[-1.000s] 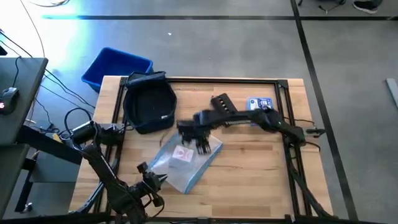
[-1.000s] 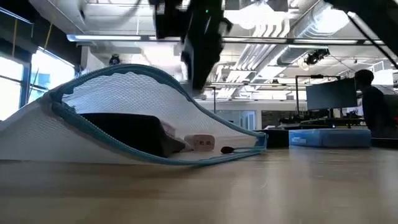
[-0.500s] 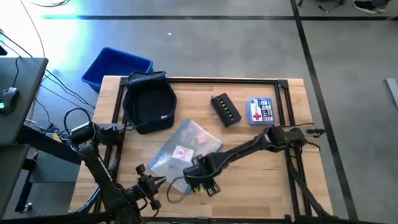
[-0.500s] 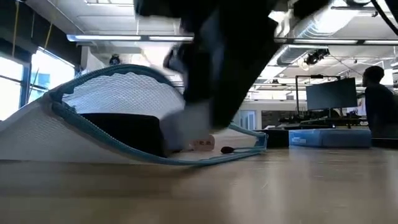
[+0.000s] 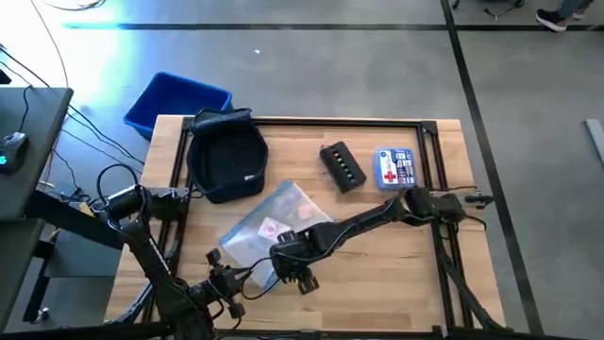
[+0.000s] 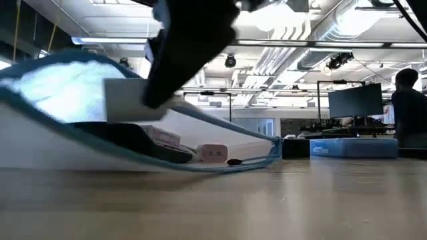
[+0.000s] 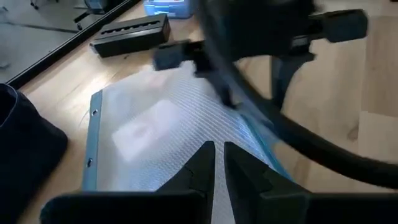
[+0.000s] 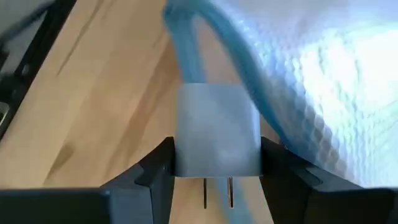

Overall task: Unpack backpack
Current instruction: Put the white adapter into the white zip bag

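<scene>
Backpack point(image 5: 226, 161) is seen lying near the counter's point(image 5: 396, 274) far left corner, opening upward, well apart from both arms. Clear mesh pouch point(image 5: 269, 236) with blue zipper edging lies at the counter's middle, toward the near edge. Right pincer point(image 5: 294, 269) is positioned at the pouch's near edge, fingers clamped on a small grey block point(image 8: 216, 130) with two metal prongs, a plug-like item, held just beside the pouch's blue edging. Left pincer point(image 7: 216, 163) is held low near the counter's near left corner, aimed at the pouch, fingers nearly together with nothing between them. A black case point(image 5: 343, 166) and a blue first-aid box point(image 5: 394, 168) are noted side by side toward the far right. A blue bin point(image 5: 176, 102) sits on the floor beyond the far left corner.
</scene>
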You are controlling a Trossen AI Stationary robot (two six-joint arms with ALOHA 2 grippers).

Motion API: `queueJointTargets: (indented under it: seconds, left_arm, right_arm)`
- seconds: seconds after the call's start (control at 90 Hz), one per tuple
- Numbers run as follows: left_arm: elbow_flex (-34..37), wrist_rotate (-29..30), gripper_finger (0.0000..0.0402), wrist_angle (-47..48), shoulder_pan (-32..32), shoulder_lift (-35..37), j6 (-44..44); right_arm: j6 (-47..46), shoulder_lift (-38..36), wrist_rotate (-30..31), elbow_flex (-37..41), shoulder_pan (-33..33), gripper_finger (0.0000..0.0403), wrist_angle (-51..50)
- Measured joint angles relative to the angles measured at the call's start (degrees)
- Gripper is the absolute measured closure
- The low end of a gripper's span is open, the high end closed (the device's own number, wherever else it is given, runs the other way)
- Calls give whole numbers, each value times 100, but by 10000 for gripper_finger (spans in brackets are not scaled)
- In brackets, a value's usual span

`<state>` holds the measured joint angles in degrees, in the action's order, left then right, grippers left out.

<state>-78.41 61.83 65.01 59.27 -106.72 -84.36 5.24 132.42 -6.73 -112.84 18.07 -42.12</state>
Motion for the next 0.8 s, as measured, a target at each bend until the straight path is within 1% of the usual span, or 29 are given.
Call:
queueJointTargets:
  seconds: [0.156,0.367,0.444,0.622,0.733,0.8]
  left_arm:
    - [0,2,385,-8,0,0,0]
    - [0,45,385,-11,0,0,4]
    - [0,116,385,-13,0,0,11]
    - [0,194,385,-21,-4,0,19]
    - [0,161,385,-33,-4,0,75]
    - [0,84,385,-36,-1,0,101]
  right_arm:
    - [-238,0,171,0,-202,236,672]
    - [-905,0,547,116,-503,236,1347]
    - [-1106,11,589,131,-597,236,1561]
    - [-1477,227,529,127,-683,236,2464]
    - [-1582,313,74,131,-692,236,2485]
    - [-1801,310,-22,129,-659,236,2407]
